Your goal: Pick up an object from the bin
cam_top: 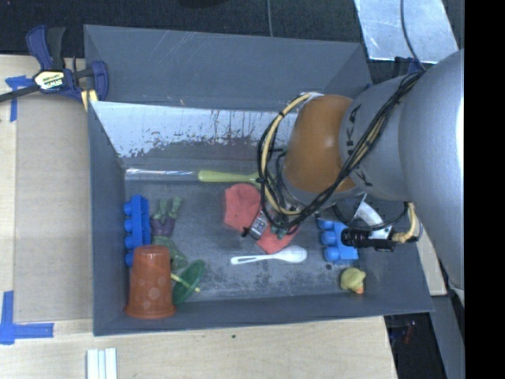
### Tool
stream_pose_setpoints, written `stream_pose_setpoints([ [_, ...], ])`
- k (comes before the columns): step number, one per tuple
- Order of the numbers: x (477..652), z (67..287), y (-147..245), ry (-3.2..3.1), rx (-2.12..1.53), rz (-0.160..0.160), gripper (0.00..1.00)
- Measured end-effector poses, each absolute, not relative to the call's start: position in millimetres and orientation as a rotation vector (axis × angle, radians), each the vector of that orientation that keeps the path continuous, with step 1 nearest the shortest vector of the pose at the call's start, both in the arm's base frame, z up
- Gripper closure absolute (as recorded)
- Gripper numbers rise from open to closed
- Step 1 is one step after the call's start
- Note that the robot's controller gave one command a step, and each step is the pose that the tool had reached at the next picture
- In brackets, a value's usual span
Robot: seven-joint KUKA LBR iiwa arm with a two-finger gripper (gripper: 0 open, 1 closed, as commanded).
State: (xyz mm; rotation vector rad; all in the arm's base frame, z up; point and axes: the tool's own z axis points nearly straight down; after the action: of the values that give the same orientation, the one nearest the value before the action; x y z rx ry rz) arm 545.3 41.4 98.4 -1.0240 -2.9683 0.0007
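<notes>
Tool (263,229) hovers over red crumpled cloth (239,204) (white spoon (272,257) nearby).

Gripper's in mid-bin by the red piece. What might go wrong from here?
1. The gripper is right at the red piece, which looks soft and crumpled; it may slip out or come up only partly.
2. The white spoon lies close beside it and might get nudged or caught along with it.
3. The black and yellow cables partly hide the contact, so a grip will be hard to confirm.
</notes>
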Motion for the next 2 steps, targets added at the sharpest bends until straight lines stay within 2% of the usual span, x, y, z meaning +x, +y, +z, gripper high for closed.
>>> stream_pose_setpoints([
  [1, 561.9, 76.7, 17.2, -3.063, -0.718, 0.001, 0.00],
  [2, 554.9, 71.5, 42.5, -2.930, -1.144, -0.005, 1.00],
])
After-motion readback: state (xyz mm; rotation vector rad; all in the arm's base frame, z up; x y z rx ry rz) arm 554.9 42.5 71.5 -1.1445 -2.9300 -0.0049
